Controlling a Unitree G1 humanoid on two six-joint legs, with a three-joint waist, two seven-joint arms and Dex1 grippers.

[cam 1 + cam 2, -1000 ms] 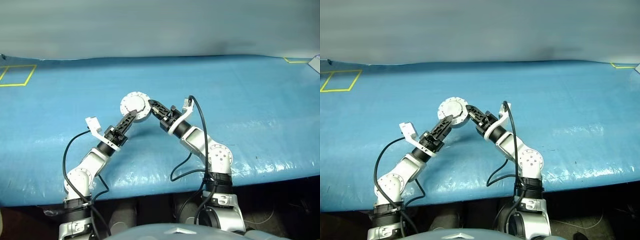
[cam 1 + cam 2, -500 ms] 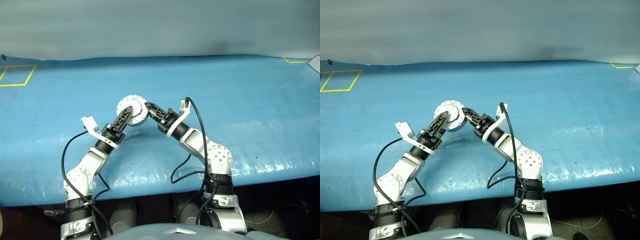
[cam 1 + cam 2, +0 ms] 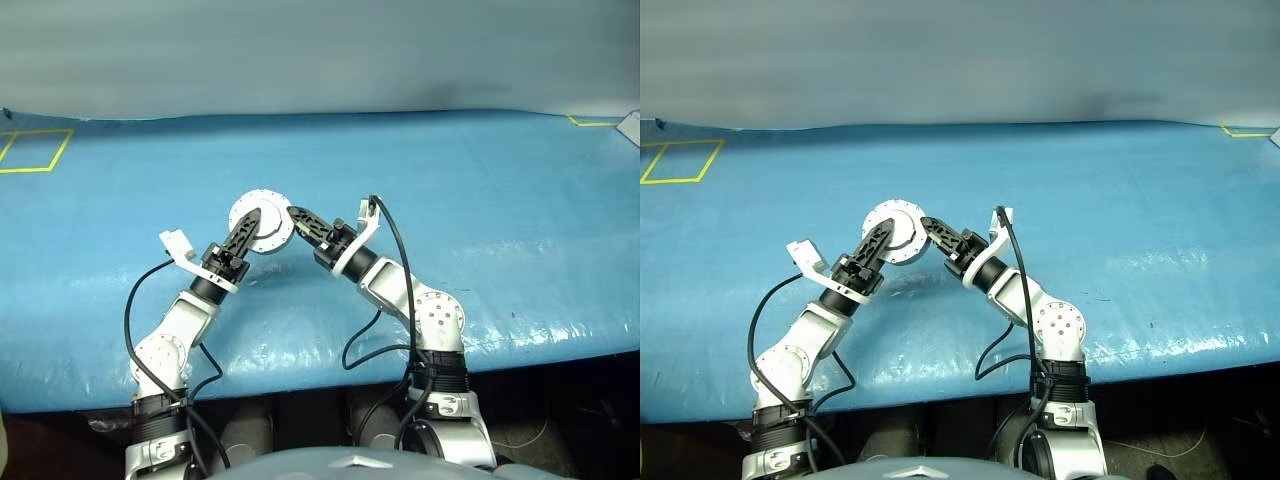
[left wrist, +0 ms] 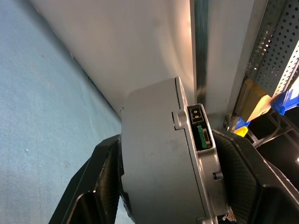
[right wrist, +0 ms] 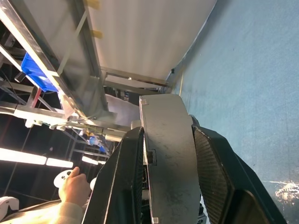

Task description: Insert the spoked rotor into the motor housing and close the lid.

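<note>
The motor housing [image 3: 262,222], a round silver puck, hangs roughly flat above the blue table, the face with a raised centre and a ring of small holes up towards me. My left gripper [image 3: 250,218] is shut on its left side; the left wrist view has a black finger [image 4: 93,186] pressed on each flat face of the housing [image 4: 154,154]. From the right, my right gripper [image 3: 293,216] is shut on the rim, its fingers [image 5: 124,182] clamping the housing [image 5: 168,149]. I cannot tell the lid apart from the housing. The spoked rotor is out of view.
The blue table cover [image 3: 480,200] spreads wide on all sides, its front edge [image 3: 320,355] near my body. A yellow tape square [image 3: 35,150] lies far left, a yellow tape corner [image 3: 595,122] far right. A person's hand [image 5: 74,186] and shelving stand beyond the table.
My left gripper's fingers, open beside the housing before, have closed in on its left side. The housing has shifted slightly left. My right gripper keeps its grip.
</note>
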